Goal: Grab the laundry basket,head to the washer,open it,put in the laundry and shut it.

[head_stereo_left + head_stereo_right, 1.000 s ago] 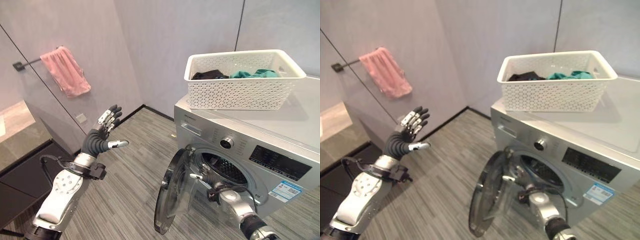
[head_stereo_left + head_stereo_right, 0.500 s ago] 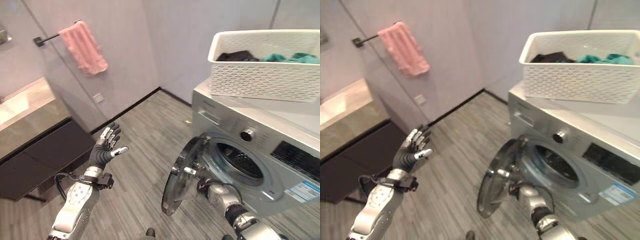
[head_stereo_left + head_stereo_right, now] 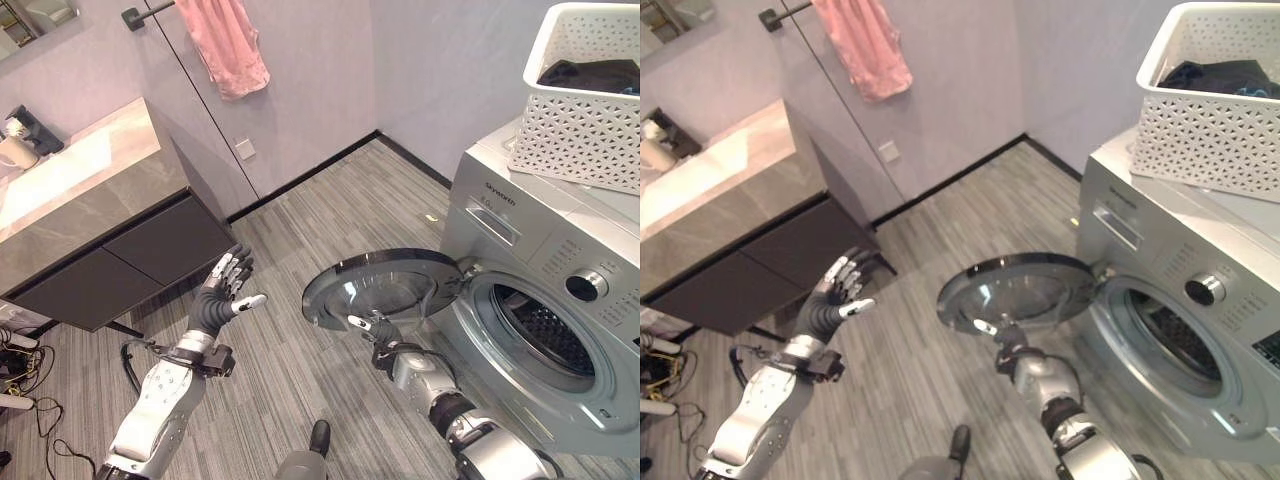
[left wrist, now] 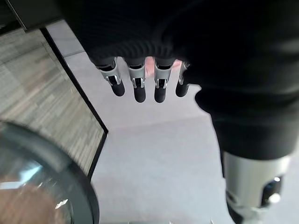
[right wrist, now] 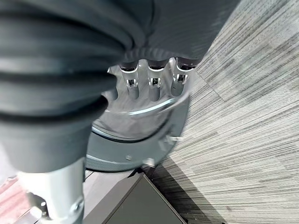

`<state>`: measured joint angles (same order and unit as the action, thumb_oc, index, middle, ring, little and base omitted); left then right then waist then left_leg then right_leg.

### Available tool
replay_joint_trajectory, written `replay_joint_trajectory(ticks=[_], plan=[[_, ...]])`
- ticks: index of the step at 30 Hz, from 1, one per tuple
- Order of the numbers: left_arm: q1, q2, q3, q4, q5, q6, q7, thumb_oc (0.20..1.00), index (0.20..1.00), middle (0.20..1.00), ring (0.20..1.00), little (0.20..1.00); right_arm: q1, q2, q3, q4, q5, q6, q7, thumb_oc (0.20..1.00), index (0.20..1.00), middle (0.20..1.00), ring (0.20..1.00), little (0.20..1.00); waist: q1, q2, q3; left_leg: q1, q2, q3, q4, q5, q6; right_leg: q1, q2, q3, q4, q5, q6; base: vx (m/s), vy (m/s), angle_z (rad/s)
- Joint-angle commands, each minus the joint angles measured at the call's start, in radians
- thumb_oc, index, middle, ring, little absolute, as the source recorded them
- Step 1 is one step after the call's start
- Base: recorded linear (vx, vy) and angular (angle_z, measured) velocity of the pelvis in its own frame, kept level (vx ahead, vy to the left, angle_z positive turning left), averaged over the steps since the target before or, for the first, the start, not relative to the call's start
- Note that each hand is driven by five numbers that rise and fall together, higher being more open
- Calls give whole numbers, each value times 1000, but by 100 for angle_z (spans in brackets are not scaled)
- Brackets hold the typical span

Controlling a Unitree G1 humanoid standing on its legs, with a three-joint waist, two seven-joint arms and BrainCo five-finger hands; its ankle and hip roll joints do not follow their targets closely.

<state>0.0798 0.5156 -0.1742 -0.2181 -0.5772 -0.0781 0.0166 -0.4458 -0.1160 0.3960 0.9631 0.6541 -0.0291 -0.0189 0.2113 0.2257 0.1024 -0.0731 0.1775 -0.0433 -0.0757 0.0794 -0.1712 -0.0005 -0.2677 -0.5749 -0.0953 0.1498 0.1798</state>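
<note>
Door point(image 3: 385, 285) swings wide; your right robot hand point(image 3: 372, 328) pushes with straight fingers, so clear it before reaching for the basket point(image 3: 590, 95).

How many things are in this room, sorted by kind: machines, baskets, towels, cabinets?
Washer: 1
Laundry basket: 1
Pink towel: 1
Vanity cabinet: 1
Robot hands: 2, left hand, right hand
Total: 6

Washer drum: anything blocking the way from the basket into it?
Nothing visible. The washer door is swung wide open and flat, clear of the drum opening. The laundry basket sits on top of the washer, right hand at the door.
</note>
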Motion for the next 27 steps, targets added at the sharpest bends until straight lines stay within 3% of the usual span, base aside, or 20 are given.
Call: replay_joint_trajectory(ticks=[1,2,4,7,8,9,10,11,12,13,15,17,19,20,24,25,26,27], plan=[[-39,115,-48,-78,-65,-41,-56,1000,1000,1000,1000,1000,-76,33,17,6,-41,-47,24,1000,1000,1000,1000,1000,-16,-83,50,24,-69,95,43,-97,76,4,-13,147,8,-92,-44,-29,46,-9],[-30,135,-57,-75,-71,-39,-82,1000,1000,1000,1000,1000,-38,20,34,-13,-70,-47,31,1000,1000,1000,1000,1000,-32,-90,51,36,-68,105,41,-103,76,5,-10,162,8,-91,-43,81,36,-27],[-12,257,-121,-42,-61,-30,-212,1000,1000,1000,1000,1000,120,-48,67,-93,-161,-38,85,1000,1000,1000,1000,1000,-98,-116,47,89,-56,150,24,-115,74,3,1,207,10,-90,-35,113,39,-50],[-45,410,-278,10,-166,19,-392,1000,1000,1000,1000,1000,291,-124,69,-127,-226,-34,163,1000,1000,1000,1000,1000,-177,-138,33,139,-46,197,-5,-119,69,-3,13,247,14,-85,-25,98,15,-65],[-77,430,-349,52,-166,33,-431,1000,1000,1000,1000,1000,333,-142,62,-97,-261,-37,175,1000,1000,1000,1000,1000,-197,-142,26,152,-44,211,-11,-122,68,-4,16,258,13,-84,-22,75,4,-63],[-82,429,-354,56,-166,32,-431,1000,1000,1000,1000,1000,334,-143,59,-97,-261,-37,175,1000,1000,1000,1000,1000,-193,-141,25,153,-43,212,-12,-123,68,-5,16,260,13,-84,-22,85,-6,-68],[-182,411,-525,167,-194,72,-503,1000,1000,1000,1000,1000,387,-174,43,-19,-337,-39,181,1000,1000,1000,1000,1000,-235,-151,17,167,-40,233,-12,-133,67,-10,22,282,15,-83,-16,68,-9,-62],[-227,353,-603,247,-246,104,-528,1000,1000,1000,1000,1000,403,-181,33,31,-349,-36,176,1000,1000,1000,1000,1000,-268,-158,14,171,-40,245,-12,-136,66,-19,25,297,18,-81,-13,81,-11,-59],[-274,294,-655,313,-269,119,-548,1000,1000,1000,1000,1000,414,-194,21,55,-366,-38,173,1000,1000,1000,1000,1000,-285,-161,13,174,-40,256,-12,-141,66,-31,29,317,21,-79,-12,34,-7,-50],[-319,179,-707,421,-316,136,-551,1000,1000,1000,1000,1000,426,-225,-16,107,-396,-40,148,1000,1000,1000,1000,1000,-329,-169,9,172,-39,273,-12,-145,67,-60,38,350,26,-75,-9,13,1,-76],[-360,99,-727,515,-293,111,-549,1000,1000,1000,1000,1000,449,-257,-63,105,-407,-43,127,1000,1000,1000,1000,1000,-370,-173,6,169,-36,296,-12,-150,67,-93,45,386,34,-72,-8,0,12,-60],[-372,73,-725,565,-261,101,-543,1000,1000,1000,1000,1000,456,-271,-80,99,-409,-45,122,1000,1000,1000,1000,1000,-384,-173,3,169,-36,308,-12,-153,67,-110,50,403,38,-70,-8,1,10,-42],[-410,-9,-702,768,-77,60,-500,1000,1000,1000,1000,1000,474,-290,-111,81,-402,-37,121,1000,1000,1000,1000,1000,-423,-174,0,173,-29,348,-12,-157,67,-149,66,453,46,-67,-9,43,14,-50],[-417,-28,-691,829,-5,45,-475,1000,1000,1000,1000,1000,484,-290,-117,75,-401,-36,120,1000,1000,1000,1000,1000,-430,-170,-2,185,-24,347,-12,-177,65,-145,73,466,45,-81,0,84,16,-43],[-430,-159,-550,1152,281,-1,-314,1000,1000,1000,1000,1000,514,-284,-121,26,-381,-26,112,1000,1000,1000,1000,1000,-444,-175,0,191,-15,379,-12,-172,61,-172,90,492,50,-81,-7,25,-28,-38],[-431,-164,-548,1156,284,-4,-313,1000,1000,1000,1000,1000,514,-285,-121,26,-380,-26,112,1000,1000,1000,1000,1000,-444,-173,0,191,-15,379,-12,-172,61,-172,90,493,50,-81,-7,-19,-59,-12],[-458,-226,-434,1332,361,1,-217,1000,1000,1000,1000,1000,515,-276,-123,-9,-354,-24,108,1000,1000,1000,1000,1000,-450,-180,5,184,-11,390,-12,-162,57,-189,100,506,51,-77,-12,-32,-75,-10],[-476,-241,-361,1419,409,6,-183,1000,1000,1000,1000,1000,518,-286,-120,-73,-347,-25,112,1000,1000,1000,1000,1000,-456,-186,8,180,-6,402,-12,-158,55,-204,113,522,47,-72,-15,-32,-75,-18]])
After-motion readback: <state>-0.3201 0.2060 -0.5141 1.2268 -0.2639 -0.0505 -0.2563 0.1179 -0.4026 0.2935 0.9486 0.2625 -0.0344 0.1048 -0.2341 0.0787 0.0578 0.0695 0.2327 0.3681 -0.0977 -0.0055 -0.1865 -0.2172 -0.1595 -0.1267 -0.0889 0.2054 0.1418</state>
